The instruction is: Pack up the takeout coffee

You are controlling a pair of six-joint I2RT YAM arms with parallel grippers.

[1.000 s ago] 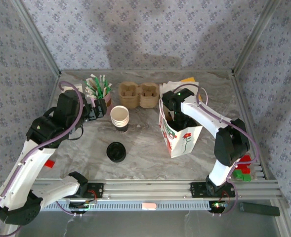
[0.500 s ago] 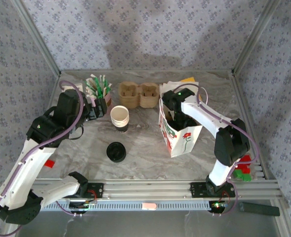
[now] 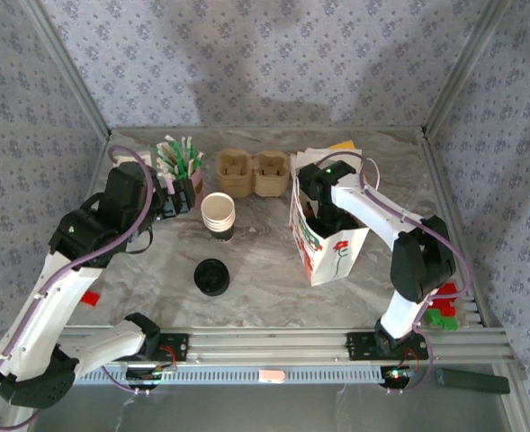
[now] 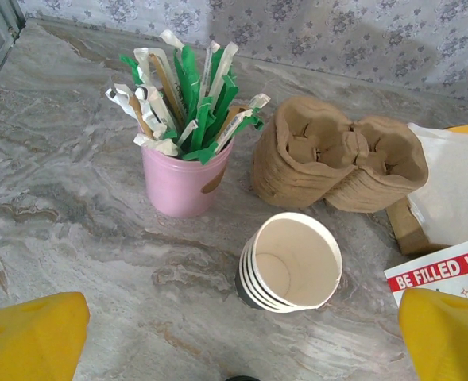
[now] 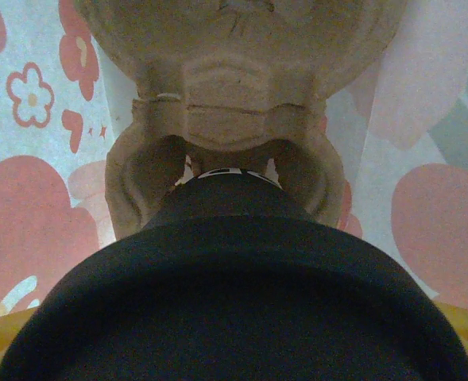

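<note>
Holding the takeout coffee [image 5: 234, 302] inside the paper bag [image 3: 336, 254] at right, above a pulp tray [image 5: 226, 103], right gripper [image 5: 234, 329] grips it wide-jawed; next probably seat it, let go; left gripper [image 4: 237, 337] wide open, empty.

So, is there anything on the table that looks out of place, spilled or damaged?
Nothing looks spilled or damaged. One thing stands out: a loose black lid lies flat on the table by itself, on the near side of the stack of paper cups, whose top cup is uncovered.
</note>
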